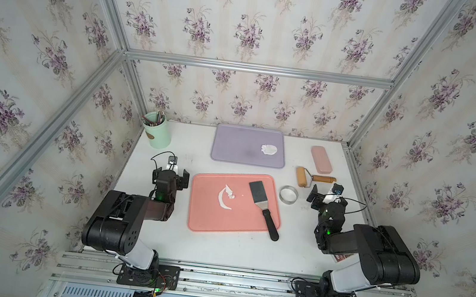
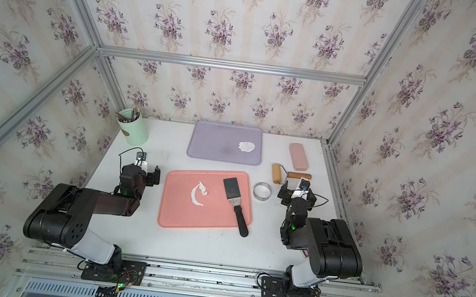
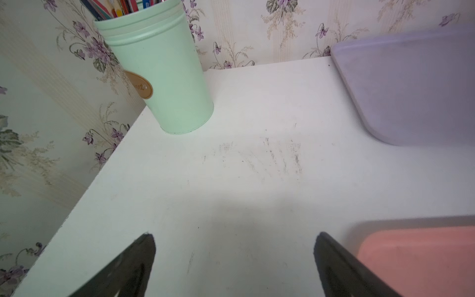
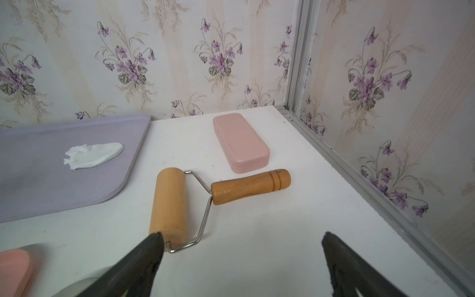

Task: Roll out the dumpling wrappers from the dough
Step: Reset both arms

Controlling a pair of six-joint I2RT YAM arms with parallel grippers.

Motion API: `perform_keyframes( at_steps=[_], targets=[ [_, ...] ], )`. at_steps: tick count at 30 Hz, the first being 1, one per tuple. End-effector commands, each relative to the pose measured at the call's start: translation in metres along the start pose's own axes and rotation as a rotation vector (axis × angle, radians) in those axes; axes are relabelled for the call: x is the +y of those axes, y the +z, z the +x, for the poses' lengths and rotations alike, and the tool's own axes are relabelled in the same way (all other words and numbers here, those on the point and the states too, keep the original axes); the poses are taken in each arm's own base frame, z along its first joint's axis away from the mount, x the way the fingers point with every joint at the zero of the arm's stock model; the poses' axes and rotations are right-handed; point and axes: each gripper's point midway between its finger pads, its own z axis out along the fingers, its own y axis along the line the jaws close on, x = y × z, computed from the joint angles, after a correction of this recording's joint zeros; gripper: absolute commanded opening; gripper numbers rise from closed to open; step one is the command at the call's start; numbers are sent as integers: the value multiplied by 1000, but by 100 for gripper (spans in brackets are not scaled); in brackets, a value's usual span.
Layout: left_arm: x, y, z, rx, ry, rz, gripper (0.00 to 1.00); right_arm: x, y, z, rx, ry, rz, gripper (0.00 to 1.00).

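Left claw (image 3: 235,237) and right claw (image 4: 241,236) are spread wide, empty. One dumpling wrapper (image 1: 268,149) lies flat on the purple tray (image 1: 230,146), stretched sideways.

The near side of the table (image 1: 233,248) is open; at right, the spatula (image 1: 259,193), ring cutter (image 1: 287,201) and roller (image 1: 301,177) crowd the pink tray's (image 1: 205,220) edge.

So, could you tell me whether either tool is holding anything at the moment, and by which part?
Nothing is held. The left tool and the right tool both stand open and empty; the roller lies ungripped.
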Motion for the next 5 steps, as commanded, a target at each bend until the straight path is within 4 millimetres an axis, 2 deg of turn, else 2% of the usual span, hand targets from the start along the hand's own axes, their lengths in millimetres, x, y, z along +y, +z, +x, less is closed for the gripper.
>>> perform_keyframes(
  at_steps=[1,5],
  targets=[
    [-3,0,-11,-41,7,11,100,6,-1,-20,-81,10,-31,100],
    [-4,-1,-11,-46,15,14,100,5,-1,-19,-79,11,-30,100]
  ],
)
